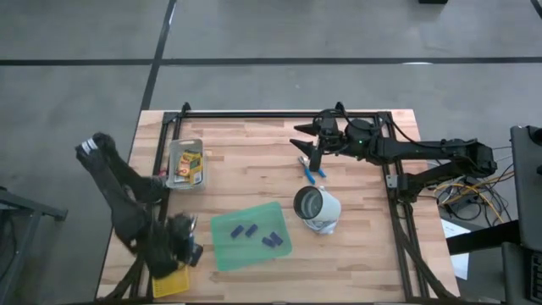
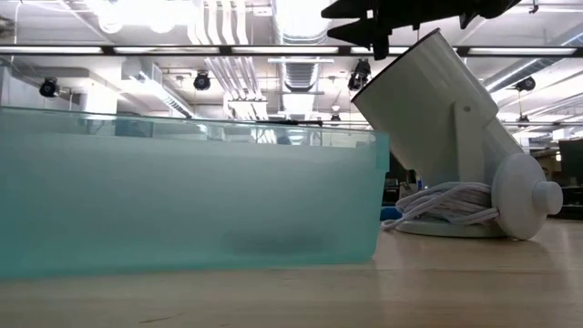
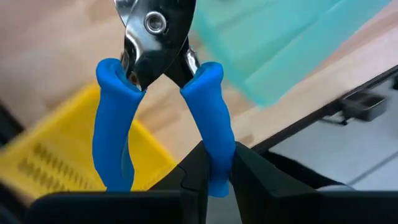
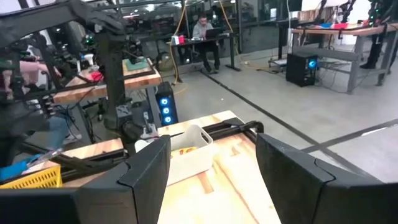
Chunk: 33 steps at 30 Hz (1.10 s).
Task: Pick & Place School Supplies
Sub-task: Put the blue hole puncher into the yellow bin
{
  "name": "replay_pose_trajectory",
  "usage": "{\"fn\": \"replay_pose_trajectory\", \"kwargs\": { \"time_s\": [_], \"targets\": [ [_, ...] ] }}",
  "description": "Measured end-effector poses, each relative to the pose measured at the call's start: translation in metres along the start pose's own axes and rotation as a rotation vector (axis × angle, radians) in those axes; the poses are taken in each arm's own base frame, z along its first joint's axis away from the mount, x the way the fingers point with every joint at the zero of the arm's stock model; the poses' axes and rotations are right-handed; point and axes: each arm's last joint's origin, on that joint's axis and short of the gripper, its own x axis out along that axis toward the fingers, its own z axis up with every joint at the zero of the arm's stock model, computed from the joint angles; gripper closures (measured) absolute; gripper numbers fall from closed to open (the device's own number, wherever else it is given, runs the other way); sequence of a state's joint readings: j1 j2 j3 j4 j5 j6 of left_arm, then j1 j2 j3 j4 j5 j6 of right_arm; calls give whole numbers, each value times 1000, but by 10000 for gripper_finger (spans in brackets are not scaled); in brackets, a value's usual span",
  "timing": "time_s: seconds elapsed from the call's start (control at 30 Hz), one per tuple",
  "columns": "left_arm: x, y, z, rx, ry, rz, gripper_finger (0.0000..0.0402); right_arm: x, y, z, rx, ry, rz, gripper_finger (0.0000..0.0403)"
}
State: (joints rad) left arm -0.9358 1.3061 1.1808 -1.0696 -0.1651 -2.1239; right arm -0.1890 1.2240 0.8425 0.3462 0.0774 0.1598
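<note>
The left gripper (image 3: 208,180), pinching one handle of the blue-handled pliers (image 3: 158,93), hangs directly over the yellow basket (image 3: 56,155); the right gripper (image 4: 211,168) is about half open.

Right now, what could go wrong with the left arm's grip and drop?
1. The left gripper pinches only one handle of the blue-handled tool, so it may swing or slip.
2. The yellow mesh basket sits at the table's front-left edge; a nudge might push it off.

The wooden surface (image 1: 254,169) stands on a grey floor (image 1: 76,85) with dark lines, and the big room behind has bright ceiling lights (image 2: 137,11), silver pipes (image 2: 301,64), desks (image 4: 329,31) and a seated person (image 4: 204,30).
</note>
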Motion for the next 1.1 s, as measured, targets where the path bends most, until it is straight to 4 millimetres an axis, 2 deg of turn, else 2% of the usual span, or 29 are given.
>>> {"fn": "replay_pose_trajectory", "kwargs": {
  "time_s": [0.13,0.37,0.77,0.87,1.1],
  "targets": [
    [18,-6,-24,-23,34,97,345,0,1,0,6,3,19,174],
    [40,-7,-43,24,110,236,345,0,1,1,29,-5,29,174],
    [39,15,-59,143,151,318,345,0,5,0,70,-1,41,174],
    [45,22,-58,189,143,332,345,0,6,-1,70,1,47,174],
    [69,32,-59,430,234,276,345,-1,12,-1,69,3,67,174]
  ]
}}
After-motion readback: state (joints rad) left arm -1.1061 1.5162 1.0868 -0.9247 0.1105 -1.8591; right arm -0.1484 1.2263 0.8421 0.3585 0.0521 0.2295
